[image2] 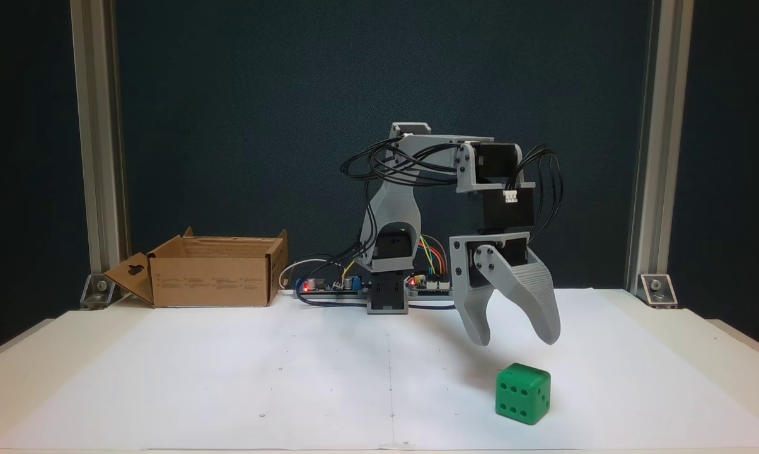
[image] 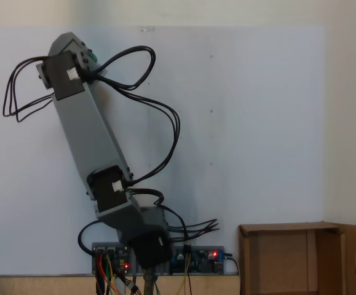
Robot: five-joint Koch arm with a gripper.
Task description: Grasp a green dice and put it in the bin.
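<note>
We see faint printed lines on the front wall of the brown cardboard box (image2: 210, 279) with upright flaps, too small for us to read; we find no brand or label elsewhere. The small bright green cube with rounded corners (image2: 522, 393) shows dark pips, six on the face turned toward the camera and more on its right face, and we make out no long axis. It rests flat on the white paper-covered table (image2: 228, 378), near the front edge and toward the right in that fixed view. The grey plastic gripper (image2: 517, 337) hangs just above the cube, not touching it, its two jaws spread apart and empty, tips pointing down. The box sits at the table's back edge, far left, well apart from the cube. In a fixed view the box (image: 300, 258) lies at lower right.
</note>
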